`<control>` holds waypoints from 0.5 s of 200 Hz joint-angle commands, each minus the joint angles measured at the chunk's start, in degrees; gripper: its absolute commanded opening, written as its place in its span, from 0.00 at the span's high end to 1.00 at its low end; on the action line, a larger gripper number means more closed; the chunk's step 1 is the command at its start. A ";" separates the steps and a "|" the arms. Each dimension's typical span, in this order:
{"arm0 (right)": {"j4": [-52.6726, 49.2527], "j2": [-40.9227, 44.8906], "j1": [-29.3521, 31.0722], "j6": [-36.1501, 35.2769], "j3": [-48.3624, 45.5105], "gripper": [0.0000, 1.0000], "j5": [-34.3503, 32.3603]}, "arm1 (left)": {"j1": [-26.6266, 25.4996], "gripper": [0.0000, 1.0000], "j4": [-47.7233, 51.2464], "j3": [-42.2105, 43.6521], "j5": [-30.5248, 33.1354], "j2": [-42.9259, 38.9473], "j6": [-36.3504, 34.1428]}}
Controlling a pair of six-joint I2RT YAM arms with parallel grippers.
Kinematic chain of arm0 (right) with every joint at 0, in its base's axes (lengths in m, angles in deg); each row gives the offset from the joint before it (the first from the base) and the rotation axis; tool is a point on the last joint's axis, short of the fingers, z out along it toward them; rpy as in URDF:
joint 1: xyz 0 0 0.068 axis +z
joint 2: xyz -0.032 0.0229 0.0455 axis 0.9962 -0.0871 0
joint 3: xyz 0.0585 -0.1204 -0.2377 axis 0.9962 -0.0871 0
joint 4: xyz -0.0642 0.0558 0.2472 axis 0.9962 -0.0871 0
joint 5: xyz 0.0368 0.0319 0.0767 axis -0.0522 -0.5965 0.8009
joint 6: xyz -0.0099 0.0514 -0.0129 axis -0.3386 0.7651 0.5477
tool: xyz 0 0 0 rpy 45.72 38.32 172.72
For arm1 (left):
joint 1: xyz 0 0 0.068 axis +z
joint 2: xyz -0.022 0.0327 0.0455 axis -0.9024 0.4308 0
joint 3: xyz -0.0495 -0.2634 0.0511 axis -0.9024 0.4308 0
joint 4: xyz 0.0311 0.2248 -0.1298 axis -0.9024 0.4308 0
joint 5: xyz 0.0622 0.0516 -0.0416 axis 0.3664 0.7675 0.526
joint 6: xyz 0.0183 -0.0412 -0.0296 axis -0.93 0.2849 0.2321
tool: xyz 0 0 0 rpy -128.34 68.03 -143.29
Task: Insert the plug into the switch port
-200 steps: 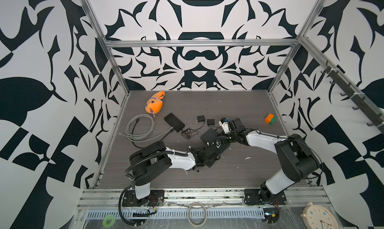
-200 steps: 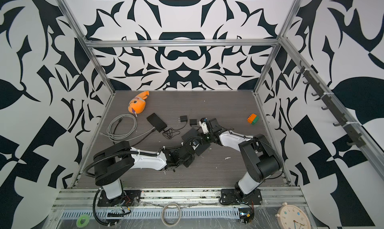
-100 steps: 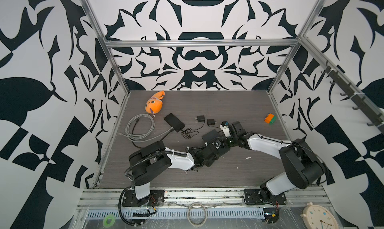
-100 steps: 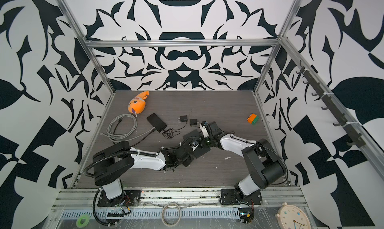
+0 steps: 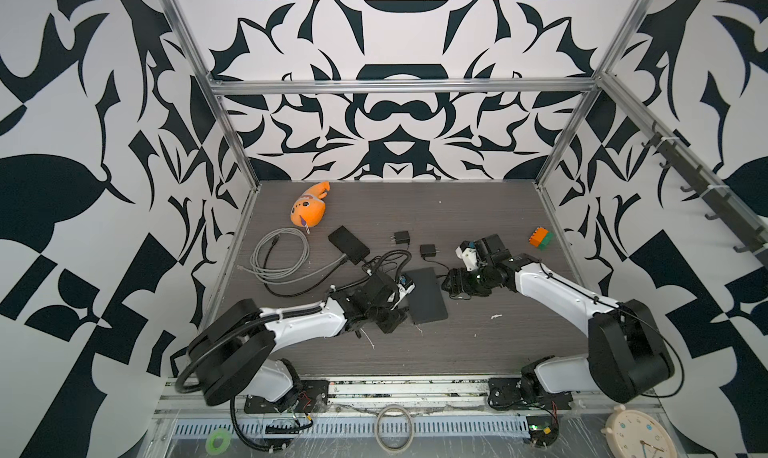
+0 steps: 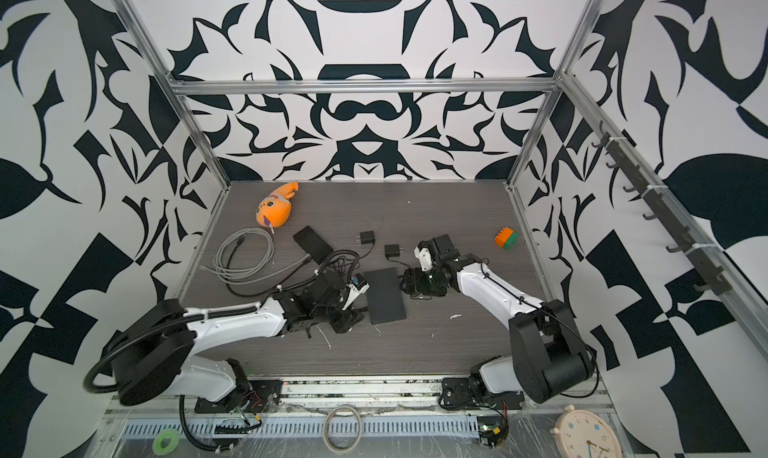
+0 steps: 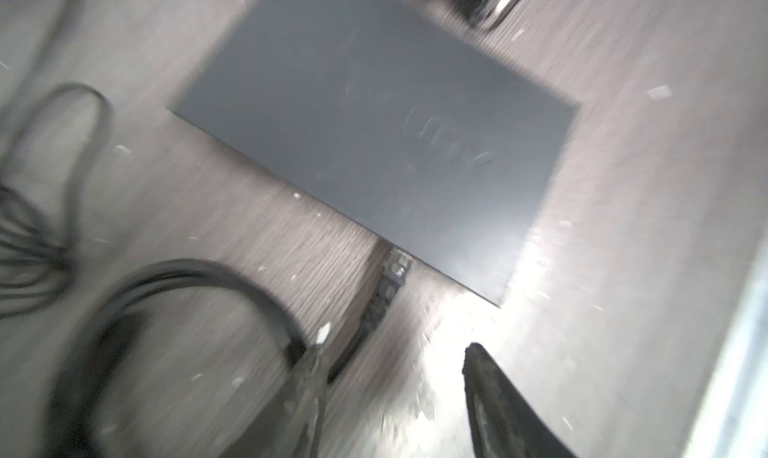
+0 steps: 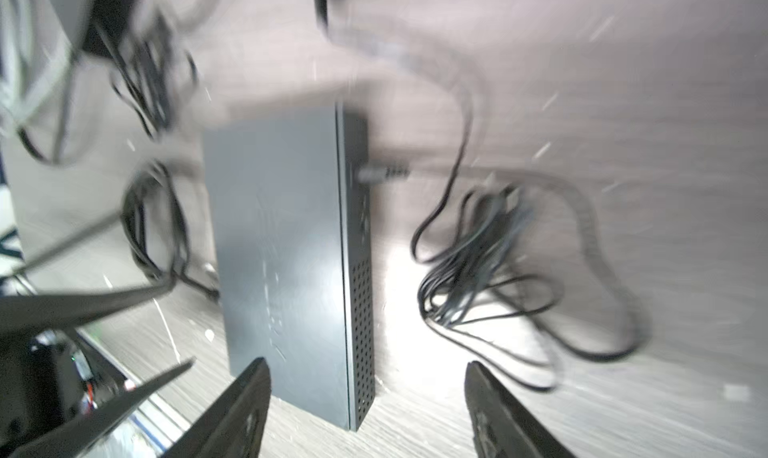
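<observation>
Network switch [image 5: 426, 296] lies flat on bench [image 5: 457, 352], plug [image 7: 395, 269] seated at its edge; left gripper [image 7: 392, 350] and right gripper [image 8: 368, 365] flank it, jaws of both released, grasping nothing.

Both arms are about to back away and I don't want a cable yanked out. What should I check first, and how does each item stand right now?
1. The left tool is open, gripping nothing: ok.
2. The right tool is open, gripping nothing: ok.
3. The plug near the left tool meets the switch edge: ok; fully seated: cannot tell, blurred.
4. The plug near the right tool sits in the switch's vented side: ok.
5. The cable clears the left tool's fingers: not ok, it runs right beside one.
6. The switch lies flat on the table: ok.
</observation>
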 commanded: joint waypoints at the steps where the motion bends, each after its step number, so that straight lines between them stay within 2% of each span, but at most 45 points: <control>1: -1.91 2.67 -1.00 -0.97 3.94 0.22 0.21 | 2.80 0.43 2.11 0.98 -6.73 -4.89 -2.43; 11: -1.93 3.49 -1.09 -1.14 4.49 0.22 -1.05 | 4.51 0.43 1.60 1.24 -4.51 -7.99 -0.64; 23: -0.35 4.91 -1.19 -0.93 3.96 0.22 -4.91 | 9.76 0.40 -1.17 2.26 -3.47 -10.27 3.86; 26: 0.23 5.51 -1.18 -0.74 3.67 0.20 -6.39 | 11.39 0.30 -1.82 2.51 -3.00 -10.78 5.84; 29: 1.15 6.06 -1.22 -0.70 3.16 0.18 -8.06 | 13.09 0.07 -2.35 2.72 -2.02 -11.21 7.22; 32: 2.06 6.77 -1.23 -0.69 2.68 0.16 -9.39 | 14.73 0.00 -2.73 2.88 -0.91 -11.64 8.94; 45: 7.39 10.48 -1.36 -0.40 -0.98 0.11 -19.27 | 20.45 0.01 -3.59 3.46 4.59 -13.46 12.13; 58: 15.94 14.93 -1.51 -0.93 -6.35 0.08 -29.56 | 24.48 0.01 -2.91 3.26 12.97 -14.78 13.63; 73: 26.32 19.46 -1.76 -6.78 -12.46 0.08 -39.16 | 28.58 0.01 0.61 0.89 18.53 -16.22 13.57; 91: 36.04 21.11 -2.45 -14.04 -18.40 0.08 -49.59 | 31.69 0.01 -0.32 0.62 26.13 -17.54 8.31; 100: 36.45 20.59 -4.18 -15.40 -19.14 0.07 -50.84 | 33.94 0.00 -1.63 1.28 24.94 -17.55 4.41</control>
